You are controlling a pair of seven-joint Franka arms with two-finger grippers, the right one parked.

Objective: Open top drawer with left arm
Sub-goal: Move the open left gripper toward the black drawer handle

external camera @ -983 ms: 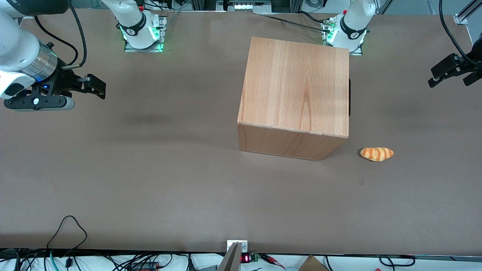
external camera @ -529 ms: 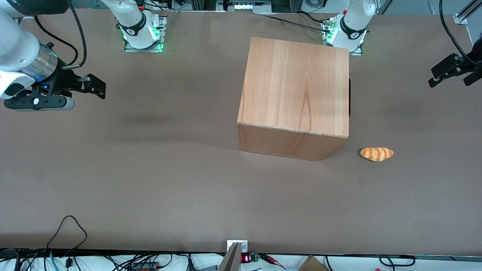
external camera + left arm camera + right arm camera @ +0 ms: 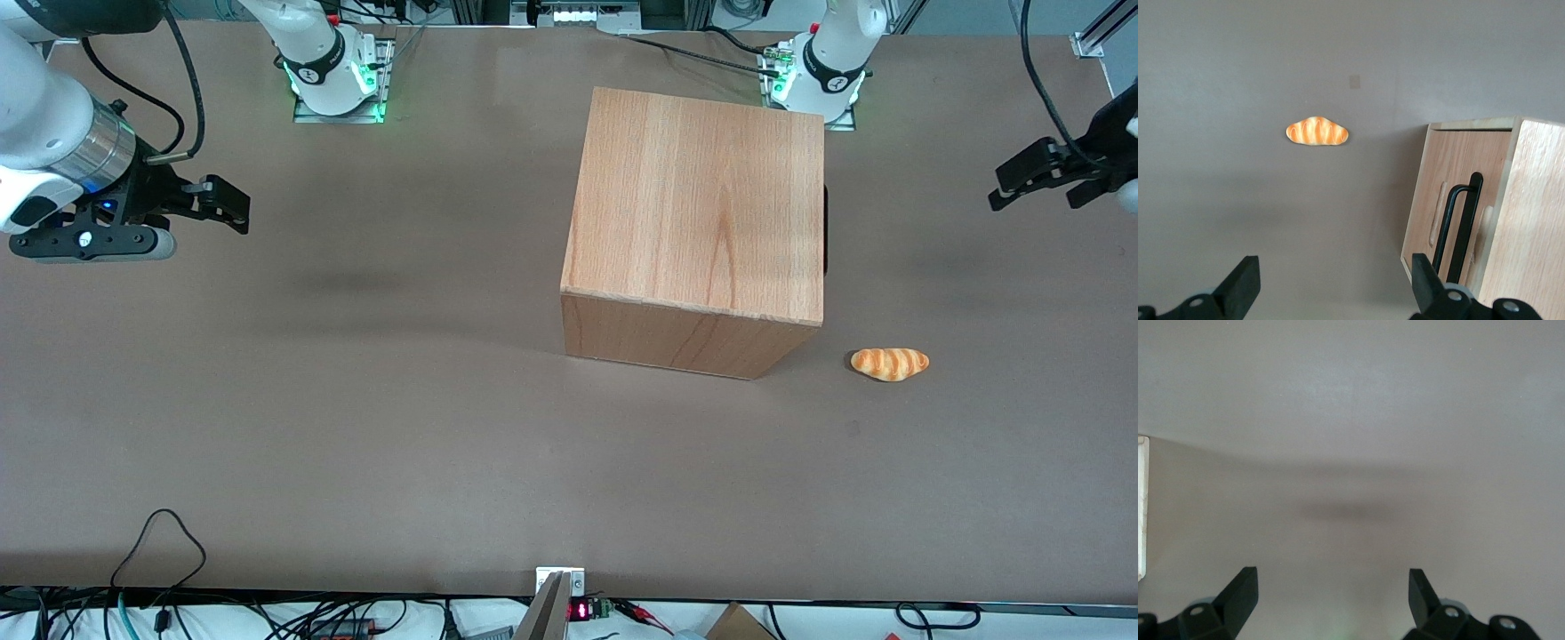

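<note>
So the drawer's not touched yet, arm's way out at the working arm's end.

Going across the tabletop (image 3: 356,427): the wooden cabinet (image 3: 702,196) sits mid-table, top drawer (image 3: 1458,180) shut flush, its black bar handle (image 3: 1460,223) on the face toward the left arm (image 3: 1116,116). A croissant (image 3: 889,364) lies beside the cabinet, nearer the front camera. The gripper (image 3: 1042,180) hovers well apart from the handle, jaws spread wide. Risk I'd guess: a low approach clips the croissant, or an off-centre grab drags the whole cabinet.
</note>
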